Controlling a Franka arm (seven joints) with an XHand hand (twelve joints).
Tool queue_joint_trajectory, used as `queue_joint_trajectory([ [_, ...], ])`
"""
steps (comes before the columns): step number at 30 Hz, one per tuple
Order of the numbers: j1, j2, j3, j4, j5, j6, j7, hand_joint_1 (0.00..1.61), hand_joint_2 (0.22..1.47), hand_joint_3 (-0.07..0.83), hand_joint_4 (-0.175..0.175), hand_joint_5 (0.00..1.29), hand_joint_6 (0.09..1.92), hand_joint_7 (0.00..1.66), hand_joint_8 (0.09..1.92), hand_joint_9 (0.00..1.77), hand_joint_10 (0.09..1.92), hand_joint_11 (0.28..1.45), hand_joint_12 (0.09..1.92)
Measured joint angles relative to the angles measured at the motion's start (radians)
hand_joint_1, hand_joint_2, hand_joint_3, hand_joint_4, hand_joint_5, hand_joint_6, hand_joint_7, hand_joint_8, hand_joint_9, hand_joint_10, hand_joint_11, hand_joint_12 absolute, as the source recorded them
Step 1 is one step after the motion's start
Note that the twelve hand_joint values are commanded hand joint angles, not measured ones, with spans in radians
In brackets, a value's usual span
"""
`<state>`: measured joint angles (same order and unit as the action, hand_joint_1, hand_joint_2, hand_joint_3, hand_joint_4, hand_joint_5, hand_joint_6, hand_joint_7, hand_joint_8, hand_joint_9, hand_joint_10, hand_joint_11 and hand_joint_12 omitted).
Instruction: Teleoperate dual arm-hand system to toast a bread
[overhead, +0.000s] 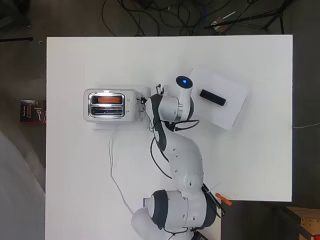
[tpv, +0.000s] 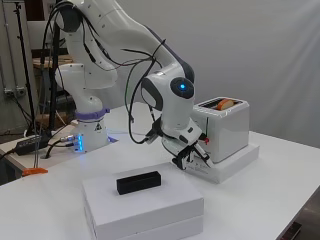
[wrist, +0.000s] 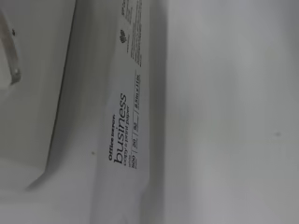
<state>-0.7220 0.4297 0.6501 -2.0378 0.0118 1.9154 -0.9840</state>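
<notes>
White toaster stands on a flat white pack on the bench, toward the left side in the overhead view. One slice of bread sits in the slot farther from the arm's base, its brown top edge just proud of the slot in the side view; the other slot looks dark.

Robot hand is low at the end face of the toaster that faces the arm, just above the pack's edge. Fingers are angled down toward that face, near the lever side; cannot tell whether they are apart, together or touching anything. Wrist view shows only the printed side of the pack and part of the toaster wall, very close.

Well apart, on the arm's other side: a white box with a small black block lying on top
</notes>
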Motion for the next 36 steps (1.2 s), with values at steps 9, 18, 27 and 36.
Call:
queue_joint_trajectory([
  [9, 0.016, -0.003, -0.040, 0.002, 0.051, -0.011, -0.029, 0.10, 1.27, 0.007, -0.158, 0.38, 0.09, 1.15, 1.92, 1.45, 1.92, 0.99, 1.88],
  [18, 0.203, -0.406, -0.163, 0.000, 0.177, -0.062, -0.124, 0.00, 1.21, -0.002, -0.145, 0.30, 0.09, 0.82, 0.84, 0.97, 1.10, 0.59, 0.59],
  [27, 0.284, -0.615, -0.243, -0.093, 0.255, -0.111, -0.195, 0.00, 1.17, -0.001, -0.115, 0.26, 0.09, 0.48, 0.09, 0.58, 0.09, 0.44, 0.09],
  [36, 0.313, -0.491, -0.277, -0.139, 0.216, -0.084, -0.042, 0.00, 1.22, -0.010, -0.102, 0.36, 0.09, 0.91, 0.64, 1.05, 0.92, 0.75, 0.27],
])
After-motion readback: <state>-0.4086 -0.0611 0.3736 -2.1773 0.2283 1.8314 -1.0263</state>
